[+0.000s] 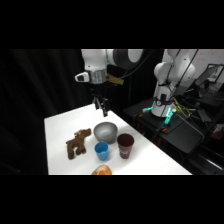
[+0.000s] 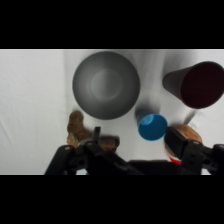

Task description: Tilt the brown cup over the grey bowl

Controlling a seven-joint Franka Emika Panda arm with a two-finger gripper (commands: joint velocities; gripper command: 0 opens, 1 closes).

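Observation:
The brown cup (image 1: 125, 145) stands upright near the table's front right, just right of the grey bowl (image 1: 105, 131). My gripper (image 1: 101, 106) hangs above the table behind the bowl, open and holding nothing. Looking down from the wrist, the grey bowl (image 2: 106, 85) lies at upper centre and the brown cup (image 2: 197, 85) at the upper right, leaning in the picture. The gripper (image 2: 135, 145) rises from the bottom edge, well apart from both.
A small blue cup (image 1: 101, 150) (image 2: 152, 126) stands in front of the bowl. A brown toy animal (image 1: 77, 143) (image 2: 80, 131) stands to the bowl's left. An orange object (image 1: 102, 170) (image 2: 187, 135) sits at the table's front edge. Dark equipment (image 1: 167, 117) stands beyond the table's right side.

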